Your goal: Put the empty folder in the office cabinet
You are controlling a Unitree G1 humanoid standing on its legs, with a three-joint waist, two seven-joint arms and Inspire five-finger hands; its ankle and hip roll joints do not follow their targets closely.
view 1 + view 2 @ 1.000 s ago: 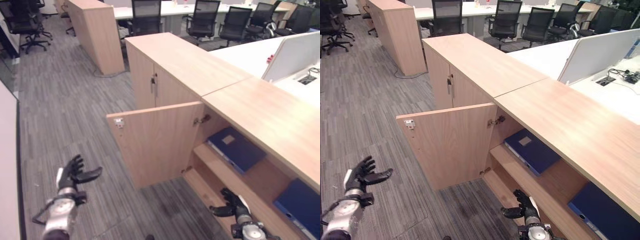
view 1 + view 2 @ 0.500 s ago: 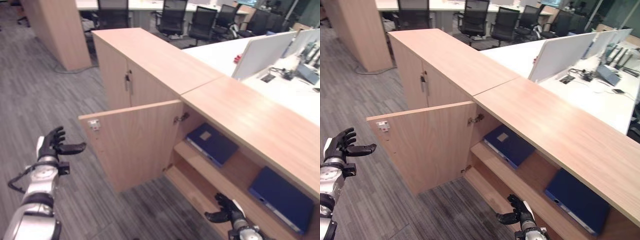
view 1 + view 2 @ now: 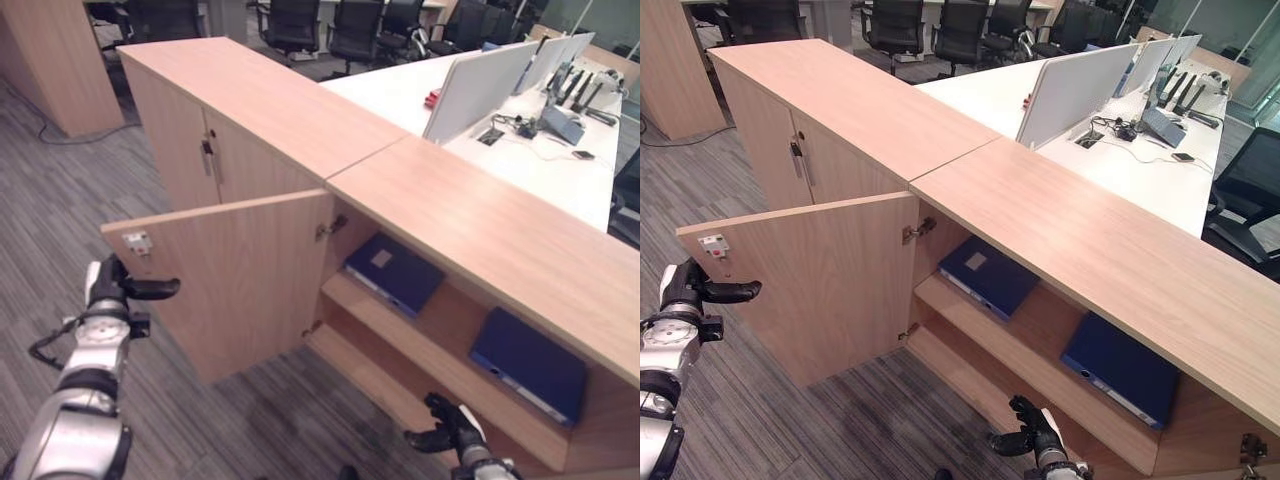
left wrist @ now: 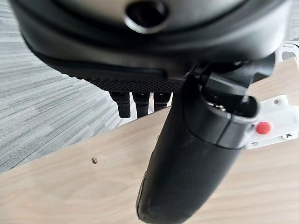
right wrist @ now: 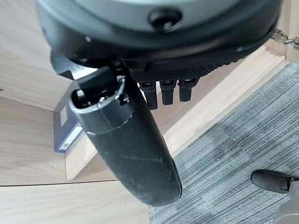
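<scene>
Two blue folders (image 3: pixel 987 272) (image 3: pixel 1122 367) on cabinet shelf (image 3: pixel 1040 345); left robot hand (image 3: pixel 692 290) and right robot hand (image 3: pixel 1030 436) both open, empty.

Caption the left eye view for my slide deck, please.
Left robot hand at the open cabinet door; two blue folders lie shelved inside.

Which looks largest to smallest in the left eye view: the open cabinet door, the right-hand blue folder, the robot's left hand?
1. open cabinet door
2. right-hand blue folder
3. left hand, smallest though nearer the camera
</scene>
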